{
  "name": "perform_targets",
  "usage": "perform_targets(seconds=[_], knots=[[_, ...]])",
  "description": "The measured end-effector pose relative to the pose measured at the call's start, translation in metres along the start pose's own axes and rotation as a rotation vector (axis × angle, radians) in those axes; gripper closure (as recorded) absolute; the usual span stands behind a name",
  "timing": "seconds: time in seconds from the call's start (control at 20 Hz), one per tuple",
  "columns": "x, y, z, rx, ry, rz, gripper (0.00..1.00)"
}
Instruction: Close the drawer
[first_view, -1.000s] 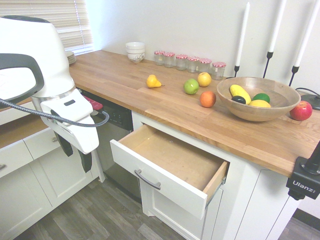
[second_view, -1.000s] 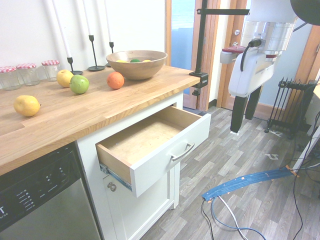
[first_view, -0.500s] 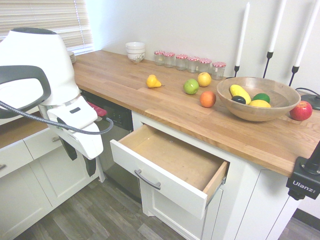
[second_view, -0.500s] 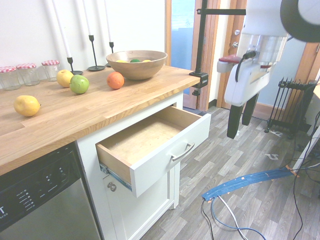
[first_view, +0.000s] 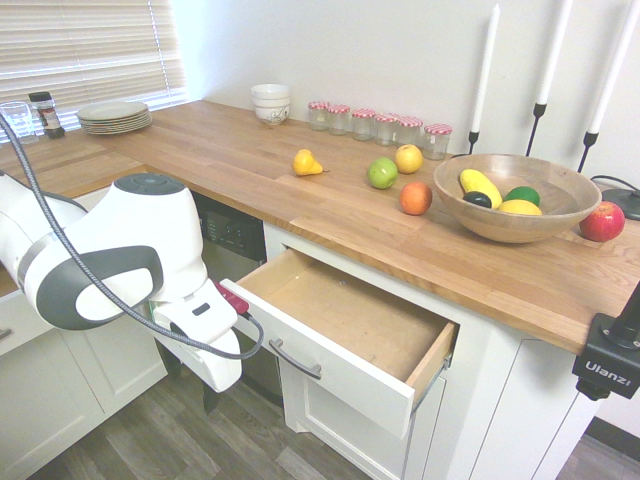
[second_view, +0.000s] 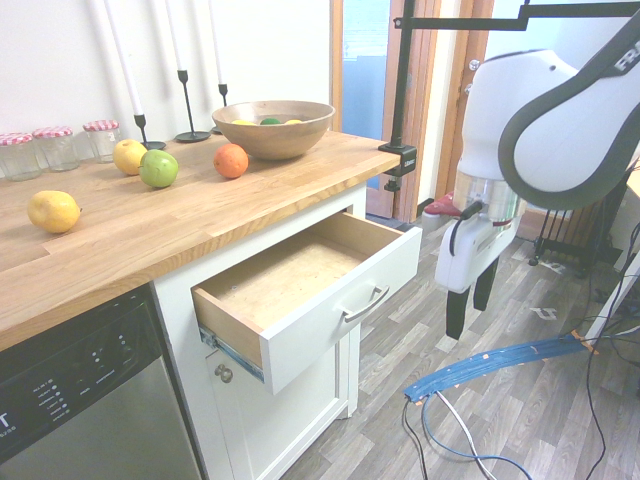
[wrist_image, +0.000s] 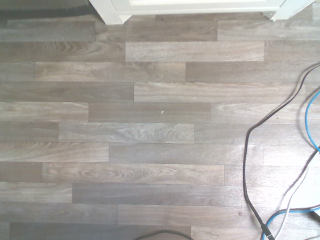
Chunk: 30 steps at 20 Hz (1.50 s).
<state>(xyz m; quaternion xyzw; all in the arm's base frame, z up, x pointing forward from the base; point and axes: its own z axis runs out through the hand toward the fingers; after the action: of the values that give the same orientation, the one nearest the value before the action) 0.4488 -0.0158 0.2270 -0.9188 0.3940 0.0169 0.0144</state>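
The open claw (second_view: 469, 313) holds nothing, in front of the pulled-out drawer (second_view: 318, 302) under the wooden surface (second_view: 212, 206). If it pushes off-centre, the drawer may twist and jam on its rails.

Exterior views face counter (first_view: 330, 210) from opposite sides; wrist looks floorward.

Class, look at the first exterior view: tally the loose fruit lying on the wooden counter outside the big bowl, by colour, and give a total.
Yellow: 2 (the pear and a round fruit)
Green: 1 (an apple)
Orange: 1
Red: 1 (an apple)
Total: 5
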Motion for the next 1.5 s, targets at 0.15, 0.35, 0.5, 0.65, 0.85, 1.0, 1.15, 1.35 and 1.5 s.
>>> perform_targets(seconds=[0.15,0.35,0.5,0.65,0.85,1.0,1.15,1.35,1.5], knots=[[0.011,0.000,0.021,-0.009,-0.008,-0.003,0.00],[0.032,-0.001,0.054,-0.040,-0.010,0.001,0.00],[0.048,-0.006,0.079,-0.057,-0.004,-0.009,0.00],[0.059,-0.015,0.095,-0.051,0.012,-0.043,0.00],[0.068,-0.026,0.105,-0.045,0.020,-0.049,0.00],[0.074,-0.033,0.105,-0.021,0.030,-0.062,0.00],[0.076,-0.039,0.105,0.008,0.052,-0.076,0.00],[0.076,-0.044,0.110,0.020,0.074,-0.089,1.00],[0.077,-0.045,0.115,0.025,0.087,-0.091,1.00]])
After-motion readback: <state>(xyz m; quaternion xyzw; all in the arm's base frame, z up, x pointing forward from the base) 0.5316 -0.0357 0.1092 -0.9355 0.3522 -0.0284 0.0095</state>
